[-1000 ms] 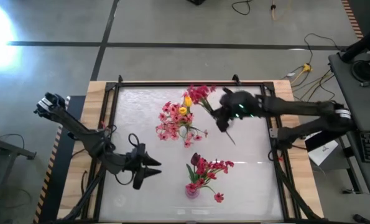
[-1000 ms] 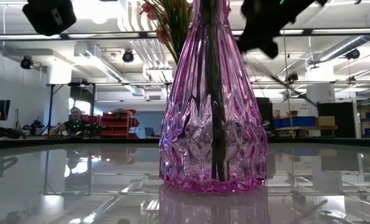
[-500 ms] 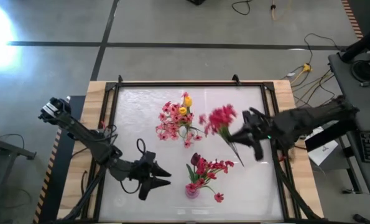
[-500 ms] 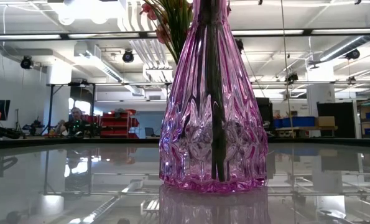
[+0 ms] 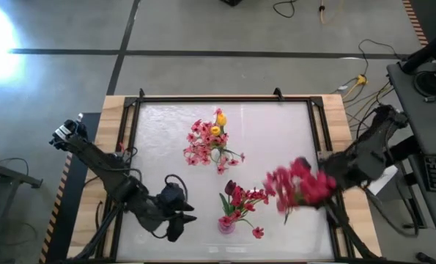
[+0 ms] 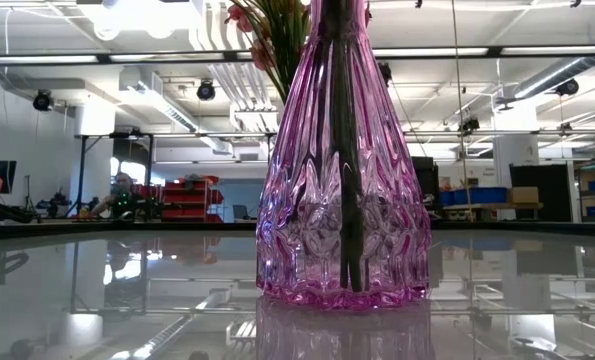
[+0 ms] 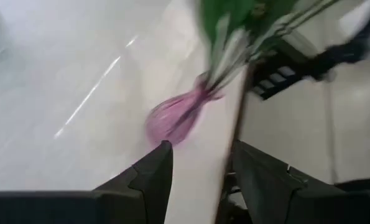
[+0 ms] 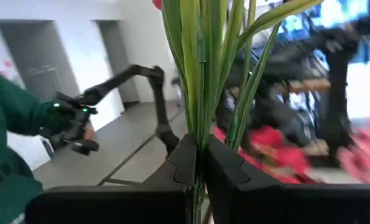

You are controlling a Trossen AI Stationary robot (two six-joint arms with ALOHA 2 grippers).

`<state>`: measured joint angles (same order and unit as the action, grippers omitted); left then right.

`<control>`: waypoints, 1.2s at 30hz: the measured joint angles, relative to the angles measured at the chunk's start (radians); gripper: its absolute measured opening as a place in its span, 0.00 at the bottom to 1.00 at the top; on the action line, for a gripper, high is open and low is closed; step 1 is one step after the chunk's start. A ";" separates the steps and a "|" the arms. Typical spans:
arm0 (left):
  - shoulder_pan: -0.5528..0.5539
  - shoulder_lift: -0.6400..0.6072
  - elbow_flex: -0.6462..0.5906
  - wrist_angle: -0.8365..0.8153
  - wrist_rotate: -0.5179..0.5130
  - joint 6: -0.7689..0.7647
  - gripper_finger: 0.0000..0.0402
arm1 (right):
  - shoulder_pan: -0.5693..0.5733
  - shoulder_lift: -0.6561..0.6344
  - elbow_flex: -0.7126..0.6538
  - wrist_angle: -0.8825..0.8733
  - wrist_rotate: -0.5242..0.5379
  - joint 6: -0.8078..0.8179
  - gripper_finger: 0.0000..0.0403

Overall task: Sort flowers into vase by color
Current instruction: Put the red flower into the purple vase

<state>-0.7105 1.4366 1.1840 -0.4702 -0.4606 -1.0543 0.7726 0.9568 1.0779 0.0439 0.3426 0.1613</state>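
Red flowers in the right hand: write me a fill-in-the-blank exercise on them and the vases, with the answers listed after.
1. The right hand is shut on a bunch of ____ flowers.
2. The vase at the near edge of the table is tinted ____.
3. The bunch in the middle of the table holds pink blossoms and ____ tulips.
4. The left hand holds ____.

Answers: red; pink; yellow; nothing

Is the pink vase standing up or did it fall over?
Standing up. The pink vase sits upright on its base on the table, with stems running straight down inside it.
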 joint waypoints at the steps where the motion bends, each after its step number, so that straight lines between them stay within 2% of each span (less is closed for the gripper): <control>1: 0.000 0.016 0.006 -0.018 0.000 -0.019 0.39 | 0.019 0.024 0.000 0.044 0.000 -0.035 0.03; 6: 0.001 0.090 0.017 -0.020 0.006 -0.075 0.39 | 0.099 0.161 0.026 0.274 0.020 -0.245 0.03; 13: 0.002 0.137 0.016 -0.008 0.033 -0.098 0.39 | 0.124 0.313 0.135 0.276 0.029 -0.452 0.03; 16: 0.003 0.151 0.014 0.027 0.010 -0.107 0.39 | 0.119 0.376 0.161 0.298 0.149 -0.542 0.03; 20: 0.003 0.208 0.011 0.114 0.010 -0.054 0.39 | 0.099 0.448 0.174 0.380 0.190 -0.580 0.03; 23: -0.001 0.248 0.011 0.123 0.010 -0.034 0.39 | 0.092 0.488 0.165 0.526 0.214 -0.636 0.03; 27: -0.002 0.283 0.011 0.141 0.015 -0.005 0.39 | 0.080 0.550 0.154 0.625 0.259 -0.653 0.03; 36: 0.022 0.261 0.012 0.176 0.060 0.141 0.39 | 0.055 0.677 0.153 0.774 0.377 -0.667 0.03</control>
<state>-0.6881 1.6973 1.1957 -0.2942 -0.4003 -0.9135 0.8275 1.6338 1.2304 0.8179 0.7197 -0.5060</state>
